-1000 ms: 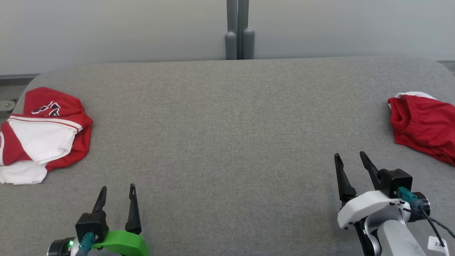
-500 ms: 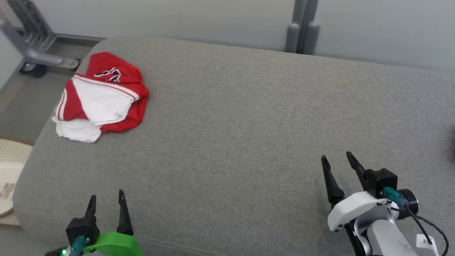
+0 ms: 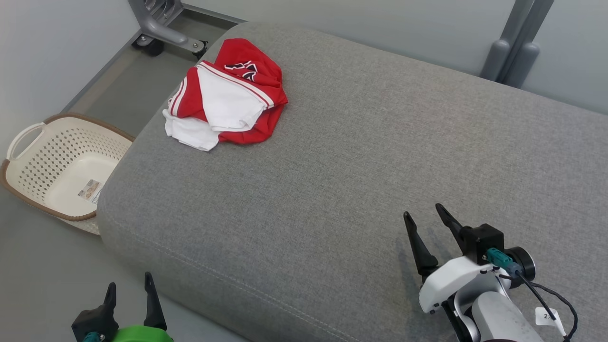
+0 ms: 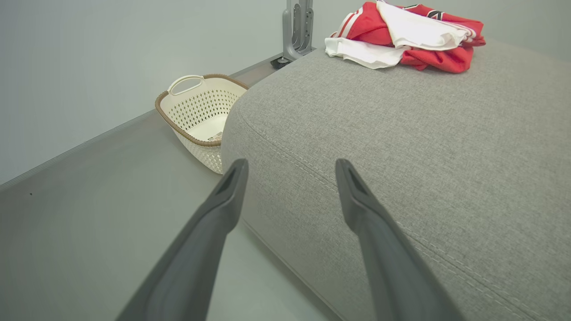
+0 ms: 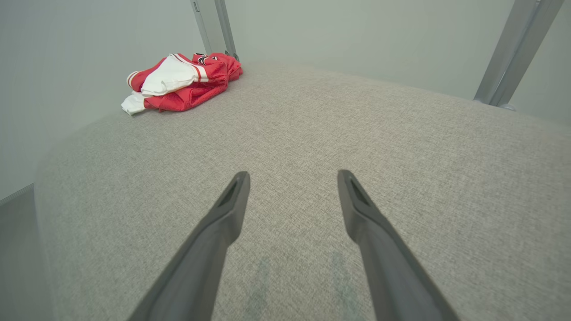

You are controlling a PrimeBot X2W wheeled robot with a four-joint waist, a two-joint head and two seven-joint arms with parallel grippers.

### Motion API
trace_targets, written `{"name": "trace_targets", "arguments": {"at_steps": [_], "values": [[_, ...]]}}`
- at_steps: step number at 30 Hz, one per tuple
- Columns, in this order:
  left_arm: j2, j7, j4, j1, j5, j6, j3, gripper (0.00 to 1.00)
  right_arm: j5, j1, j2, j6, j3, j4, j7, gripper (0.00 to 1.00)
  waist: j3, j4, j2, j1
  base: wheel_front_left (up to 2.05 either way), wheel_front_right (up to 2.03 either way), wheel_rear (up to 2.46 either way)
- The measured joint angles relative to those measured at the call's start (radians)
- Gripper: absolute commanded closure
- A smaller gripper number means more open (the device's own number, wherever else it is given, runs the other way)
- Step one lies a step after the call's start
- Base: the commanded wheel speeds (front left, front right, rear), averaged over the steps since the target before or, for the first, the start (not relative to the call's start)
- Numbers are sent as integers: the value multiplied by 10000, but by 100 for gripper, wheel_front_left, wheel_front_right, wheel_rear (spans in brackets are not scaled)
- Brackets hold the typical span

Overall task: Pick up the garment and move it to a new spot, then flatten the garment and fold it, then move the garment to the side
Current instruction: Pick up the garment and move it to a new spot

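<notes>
The garment [image 3: 228, 97], a crumpled red and white bundle, is seen lying at the far left corner of the grey padded surface [image 3: 332, 166], close to its left edge, with a white panel folded over the red cloth. A pale basket [image 3: 28, 137] is seen on the floor beside that left edge.

The left tool [image 3: 130, 281] is held spread and empty, off the near left corner of the surface and over the floor. The right tool [image 3: 422, 211] is also held spread and empty, low over the surface near its near edge and well apart from the garment.

The step in hand is judged to be the first reach for the pick-up; nothing has been gripped yet. The left tool should be lifted clear of the rounded near edge before it is carried along the left side. The garment should be approached from above, and a raised fold should be pinched deeply enough that several layers are caught, so that the whole bundle is lifted and not just the loose white panel. The pull should be directed toward the middle of the surface, where bare room for flattening is available, so that the cloth is not dragged over the left edge toward the basket.
</notes>
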Motion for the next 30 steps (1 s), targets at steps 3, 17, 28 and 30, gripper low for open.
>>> {"name": "trace_targets", "arguments": {"at_steps": [3, 17, 28, 30], "values": [[2, 2, 56, 0, -167, -165, 33, 0, 2, -51, 8, 0, 19, 54, 0, 0, 91, 87, 0, 0, 0, 0, 0], [769, 0, 1348, -3636, 303, -1607, 978, 0, -370, -619, -1250, 0, -403, -416, 0, 0, 1484, -884, 0, 0, 0, 0, 0], [1965, 2, 3306, -6073, -1014, -1735, 428, 0, -502, -902, -1956, 0, -779, -1026, 0, 0, 2698, -2115, 0, 0, 0, 0, 0], [2150, 0, 3684, -6207, -1262, -1741, 278, 0, -508, -903, -2073, 0, -938, -1147, 0, 0, 2874, -2355, 0, 0, 0, 0, 0]]}}
